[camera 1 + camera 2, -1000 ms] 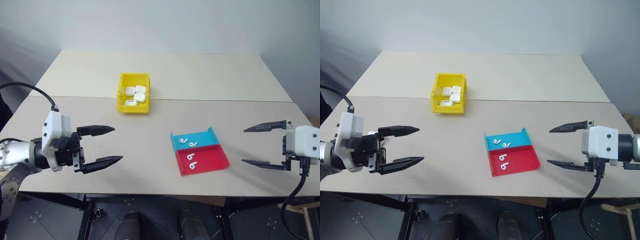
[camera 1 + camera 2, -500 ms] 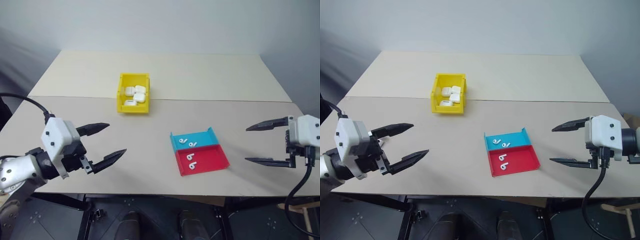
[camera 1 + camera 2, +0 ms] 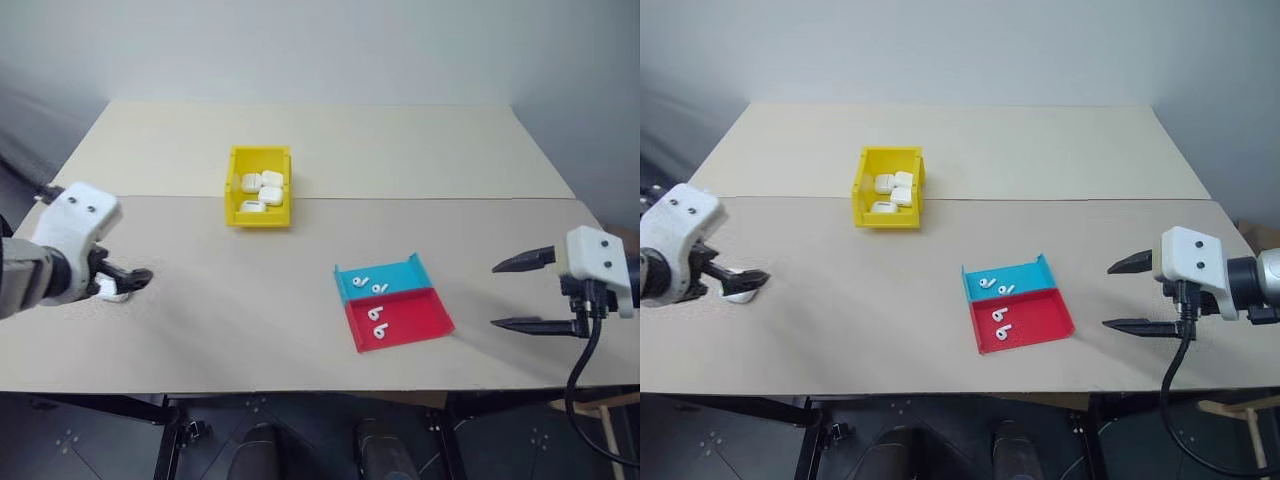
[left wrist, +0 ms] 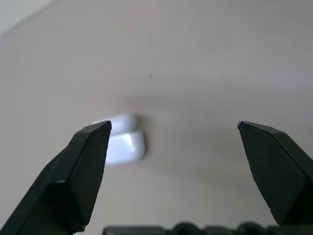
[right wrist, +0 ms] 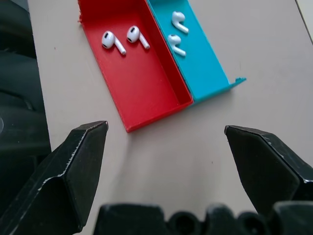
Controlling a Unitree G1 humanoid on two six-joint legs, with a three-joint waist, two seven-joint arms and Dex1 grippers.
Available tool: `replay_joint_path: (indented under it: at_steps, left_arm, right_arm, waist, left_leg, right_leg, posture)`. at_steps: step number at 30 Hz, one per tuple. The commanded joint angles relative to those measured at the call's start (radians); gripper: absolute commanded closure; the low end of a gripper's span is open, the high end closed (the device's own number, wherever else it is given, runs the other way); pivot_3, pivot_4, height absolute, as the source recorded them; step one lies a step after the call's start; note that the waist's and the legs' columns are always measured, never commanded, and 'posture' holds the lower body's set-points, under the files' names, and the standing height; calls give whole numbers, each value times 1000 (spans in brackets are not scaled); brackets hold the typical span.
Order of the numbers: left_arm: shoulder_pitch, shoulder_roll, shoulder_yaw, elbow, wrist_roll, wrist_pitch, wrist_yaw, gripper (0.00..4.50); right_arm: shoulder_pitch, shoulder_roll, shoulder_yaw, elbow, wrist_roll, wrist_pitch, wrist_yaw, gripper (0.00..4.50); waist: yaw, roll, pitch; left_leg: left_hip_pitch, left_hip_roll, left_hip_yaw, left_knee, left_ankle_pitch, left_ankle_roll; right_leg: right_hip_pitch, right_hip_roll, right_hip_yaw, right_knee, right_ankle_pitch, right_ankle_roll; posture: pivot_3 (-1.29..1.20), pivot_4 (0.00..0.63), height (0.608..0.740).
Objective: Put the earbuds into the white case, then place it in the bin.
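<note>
A small white case (image 4: 124, 144) lies on the table near its left edge, also seen as a white case (image 3: 112, 293) from above; it looks like two rounded halves, lid open. My left gripper (image 4: 173, 126) is open and points down at the table, with the case just beyond one fingertip (image 4: 98, 134) and untouched. Two earbuds (image 5: 120, 40) lie in the red tray (image 5: 146, 83) and two earbuds (image 5: 177, 29) in the blue tray (image 5: 205, 63). My right gripper (image 3: 494, 296) hangs open, empty, to the right of the trays. The yellow bin (image 3: 236, 190) stands at mid-table.
Several white cases (image 3: 262, 186) lie inside the yellow bin. The blue tray (image 3: 400, 273) and red tray (image 3: 415, 322) sit side by side right of centre. A seam runs across the table under the bin. Bare tabletop lies between the left gripper and the trays.
My left arm has swung out to the left and its gripper has tipped down over the white case. The right gripper has hardly moved. The whole view has shifted a little.
</note>
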Motion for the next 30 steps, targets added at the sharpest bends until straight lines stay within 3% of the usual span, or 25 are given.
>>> replay_joint_path:
  at_steps: [1,8,15,21,30]
  left_arm:
    - [-101,68,-72,155,17,4,-81,0]
    - [-264,79,-322,418,120,-126,-286,0]
    - [-387,31,-562,743,369,-370,-516,0]
    - [-498,-72,-651,926,510,-442,-650,0]
    - [-551,-181,-671,1070,649,-495,-724,0]
  right_arm:
    - [1,-8,-6,-36,-1,41,-24,54]
    - [2,-6,9,-59,4,101,-53,54]
    - [12,-20,-9,-67,4,167,-73,54]
    - [19,-23,-23,-75,6,198,-79,54]
    - [20,-25,-27,-85,2,226,-98,54]
  waist:
    - [2,0,0]
    - [8,0,0]
    - [9,0,0]
    - [26,-1,0]
    - [28,-1,0]
  left_leg:
    - [0,0,0,0,0,0]
    - [-1,0,0,0,0,0]
    - [-3,0,0,1,0,0]
    - [-6,-1,0,1,0,0]
    - [-11,-1,0,2,0,0]
  right_leg:
    - [0,0,0,1,0,0]
    - [0,0,0,0,0,0]
    - [-3,0,0,2,0,0]
    - [-5,0,0,2,0,0]
    - [-11,0,0,3,0,0]
  posture:
    - [0,150,740]
    - [0,150,740]
    - [0,150,740]
    - [0,150,740]
    - [0,150,740]
